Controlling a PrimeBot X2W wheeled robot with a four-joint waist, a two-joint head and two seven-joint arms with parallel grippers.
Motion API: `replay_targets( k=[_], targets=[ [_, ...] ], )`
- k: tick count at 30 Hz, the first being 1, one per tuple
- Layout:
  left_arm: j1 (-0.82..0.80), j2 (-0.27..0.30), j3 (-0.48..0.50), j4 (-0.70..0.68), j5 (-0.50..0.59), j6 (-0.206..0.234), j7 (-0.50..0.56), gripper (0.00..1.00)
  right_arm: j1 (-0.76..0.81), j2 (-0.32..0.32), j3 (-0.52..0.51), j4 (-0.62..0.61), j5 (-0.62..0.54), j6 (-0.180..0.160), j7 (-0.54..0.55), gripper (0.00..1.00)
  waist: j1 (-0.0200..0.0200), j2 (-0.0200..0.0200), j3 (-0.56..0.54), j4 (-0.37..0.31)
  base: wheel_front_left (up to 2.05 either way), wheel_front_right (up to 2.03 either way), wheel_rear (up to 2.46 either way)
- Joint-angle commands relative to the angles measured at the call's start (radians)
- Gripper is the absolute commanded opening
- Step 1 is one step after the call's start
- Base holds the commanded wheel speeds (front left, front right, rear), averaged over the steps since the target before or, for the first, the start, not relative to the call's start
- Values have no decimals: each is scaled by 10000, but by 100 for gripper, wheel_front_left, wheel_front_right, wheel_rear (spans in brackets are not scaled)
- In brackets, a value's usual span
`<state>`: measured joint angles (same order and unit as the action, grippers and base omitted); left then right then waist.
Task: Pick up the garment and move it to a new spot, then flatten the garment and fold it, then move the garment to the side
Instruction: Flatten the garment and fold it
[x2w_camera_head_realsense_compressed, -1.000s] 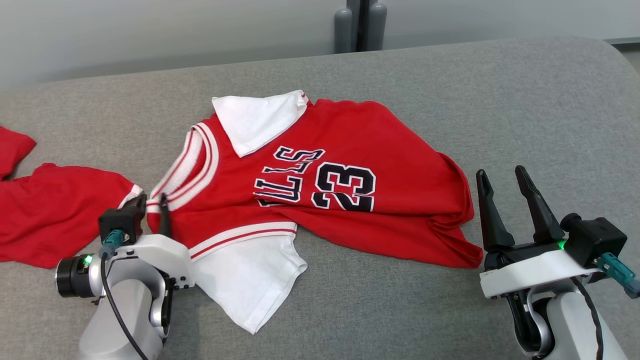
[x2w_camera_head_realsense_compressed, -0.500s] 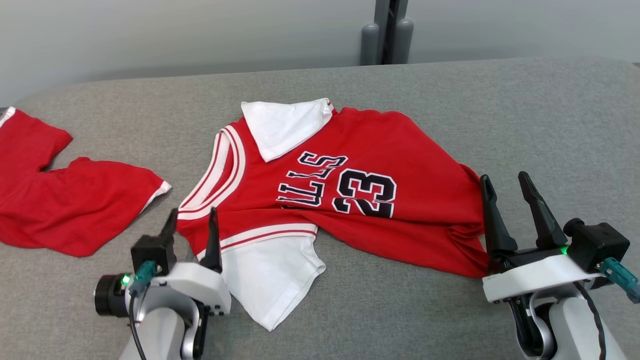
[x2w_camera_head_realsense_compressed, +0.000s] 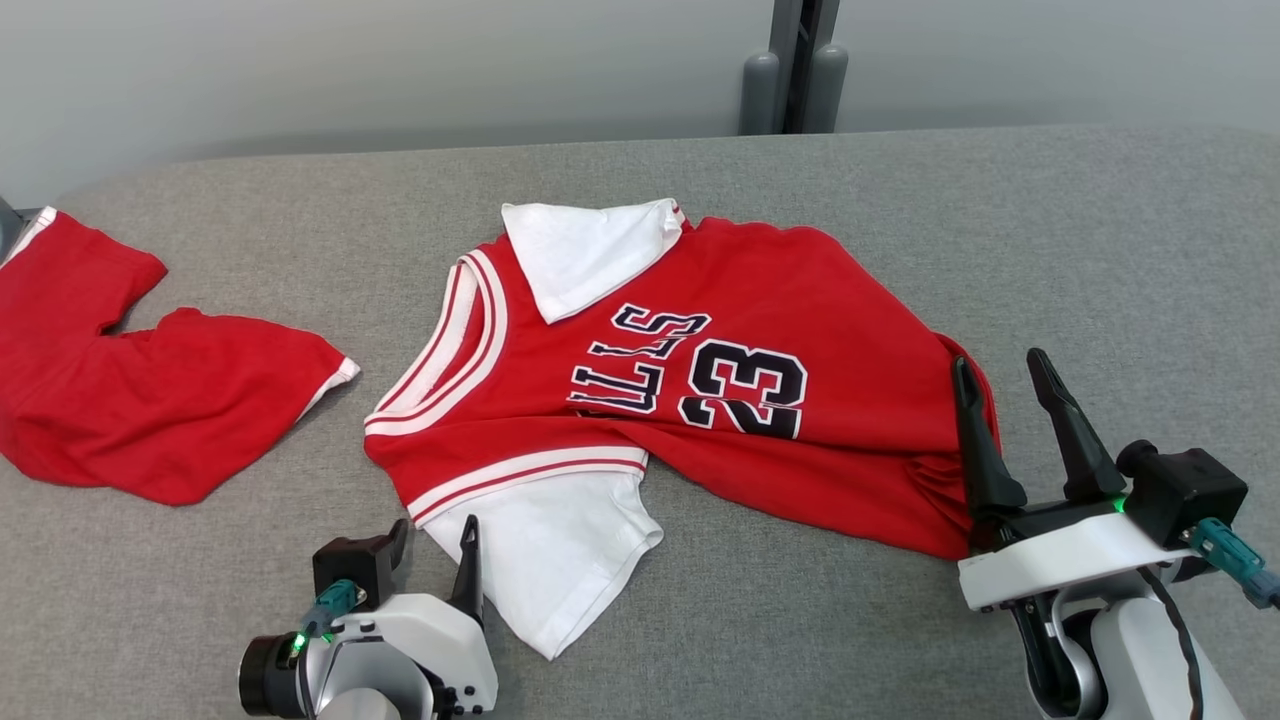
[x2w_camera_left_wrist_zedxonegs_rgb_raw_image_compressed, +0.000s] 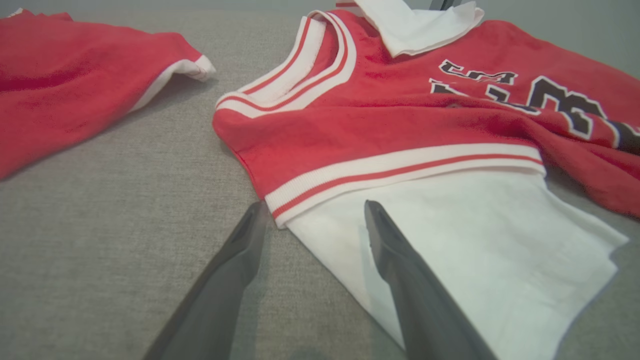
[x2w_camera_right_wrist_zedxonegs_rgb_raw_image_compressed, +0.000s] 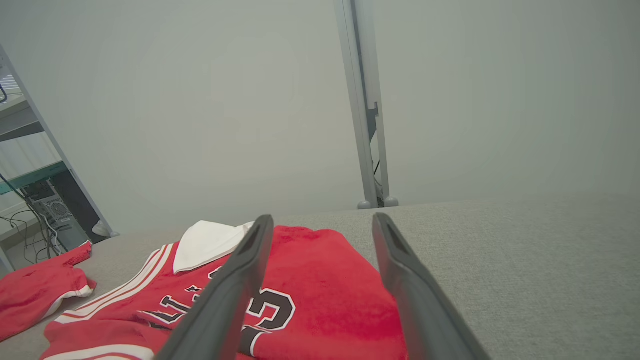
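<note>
Garment (x2w_camera_head_realsense_compressed: 800, 300) spread just ahead of left claw (x2w_camera_head_realsense_compressed: 435, 523), edge beside right claw (x2w_camera_head_realsense_compressed: 998, 358).

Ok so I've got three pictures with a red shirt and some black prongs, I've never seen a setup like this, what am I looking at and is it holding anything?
It is a two-armed robot at a grey padded surface. The wide picture comes from a camera on its head, looking down. The other two come from cameras on its wrists, each looking along that arm's two dark fingers. The left gripper sits by the near white sleeve of the red number 23 jersey; the right gripper stands by the jersey's right-hand end. Both are open and hold nothing. A second red garment lies apart at the left.
</note>
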<state>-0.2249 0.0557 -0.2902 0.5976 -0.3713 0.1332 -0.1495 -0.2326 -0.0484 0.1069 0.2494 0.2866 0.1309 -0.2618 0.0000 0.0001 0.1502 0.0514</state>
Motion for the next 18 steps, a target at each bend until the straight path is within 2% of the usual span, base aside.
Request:
replay_targets(
  k=[1, 4, 6, 7, 8, 9, 13, 15, 18],
  targets=[
    [45, 39, -1, 6, -71, 56, 64, 100, 81, -45, 10, 39, -17, -3, -52, 100, 0, -1, 16, -17, 0, 0, 0],
    [34, 28, -62, 26, -219, 52, 213, 100, 54, -45, 38, 40, -1, -3, -52, 100, 0, -1, 59, -51, 0, 0, 0],
    [-158, -6, -319, 194, -473, -119, 462, 100, -47, -45, 72, 45, -27, -3, -52, 100, 0, -1, 188, -167, 0, 0, 0],
    [-183, -15, -365, 244, -609, -201, 553, 67, -49, -45, 58, 61, -44, -3, -52, 100, 0, -1, 199, -188, 0, 0, 0],
    [-202, -19, -398, 264, -636, -206, 591, 20, -49, -45, 51, 68, -49, -3, -52, 100, 0, -1, 195, -194, 0, 0, 0],
    [-211, -21, -438, 286, -673, -236, 613, 0, -44, -45, 38, 70, -55, -3, -52, 100, 0, -1, 189, -194, 0, 0, 0],
    [-270, -18, -487, 286, -697, -283, 519, 0, -33, -45, 2, 75, -49, -3, -52, 100, 0, -1, 145, -167, 0, 0, 0],
    [-357, 185, -510, 239, -503, -150, 304, 0, -1, -45, -44, 106, -27, -3, -52, 100, 0, -1, 51, -90, 0, 0, 0],
    [-310, 255, -530, 165, -501, -196, 224, 0, 44, -47, -85, 145, 8, -3, -52, 100, 0, -1, -66, 21, 0, 0, 0]
  ],
)
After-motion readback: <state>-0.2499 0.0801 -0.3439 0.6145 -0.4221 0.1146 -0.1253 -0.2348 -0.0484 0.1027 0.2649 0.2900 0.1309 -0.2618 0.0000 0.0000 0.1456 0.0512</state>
